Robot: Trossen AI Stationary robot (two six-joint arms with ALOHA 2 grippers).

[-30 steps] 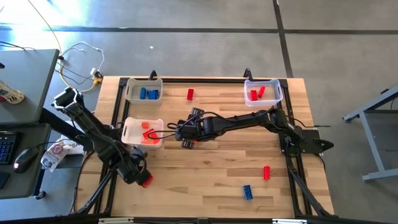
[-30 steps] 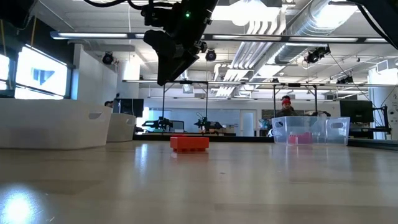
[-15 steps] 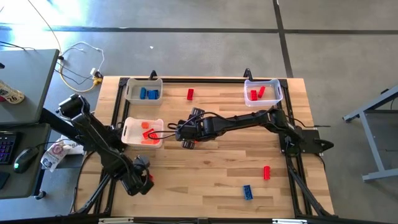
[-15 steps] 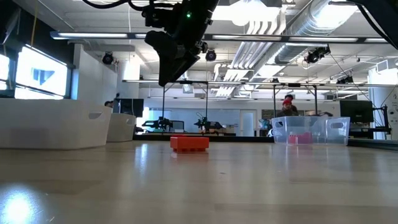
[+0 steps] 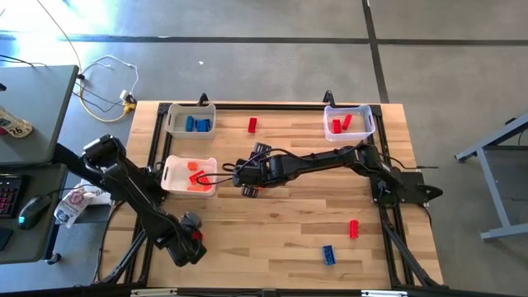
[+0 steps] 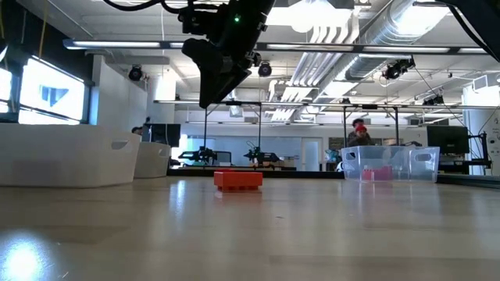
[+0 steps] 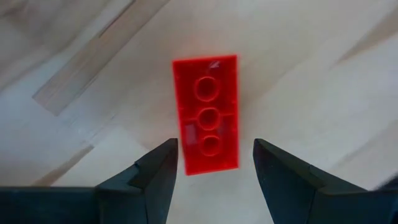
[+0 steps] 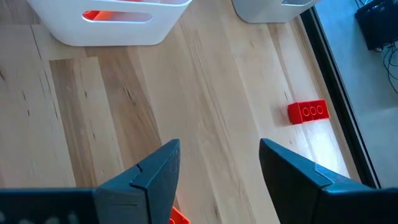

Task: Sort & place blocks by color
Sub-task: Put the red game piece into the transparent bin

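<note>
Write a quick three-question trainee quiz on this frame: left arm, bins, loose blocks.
1. True or false: the left gripper is shut on the red block.
2. Which colour of blocks lies in the back-left bin? A red, B blue, C orange.
3. How many blue blocks lie loose on the table?
Key: 1 false, its fingers stand open either side of it. 2 B. 3 one, the blue block near the front edge.

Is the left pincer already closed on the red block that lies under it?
No, the left pincer is open, and the red block lies on the wooden table between and beyond its fingertips, untouched.
</note>
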